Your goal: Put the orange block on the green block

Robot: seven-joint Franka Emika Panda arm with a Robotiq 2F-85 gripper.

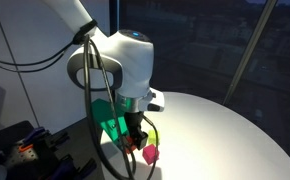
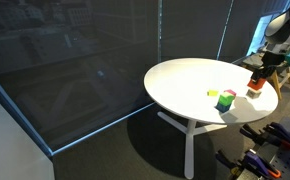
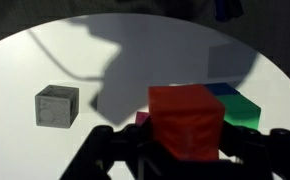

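Note:
My gripper (image 3: 185,150) is shut on the orange block (image 3: 185,120), which fills the middle of the wrist view between the two dark fingers. The green block (image 3: 241,108), with its darker teal part, stands on the white table just behind and to the right of the orange block. In an exterior view the orange block (image 2: 255,86) sits in the gripper (image 2: 257,78) near the table's right edge, and the green block (image 2: 226,100) stands apart to its left. In an exterior view the gripper (image 1: 135,135) hangs beside the green block (image 1: 112,120).
A grey cube (image 3: 57,105) stands on the round white table (image 3: 45,60) at the left. A magenta-pink cube (image 1: 150,154) lies close under the gripper and peeks out in the wrist view (image 3: 141,118). A paler yellow-green cube (image 2: 213,95) stands next to the green block.

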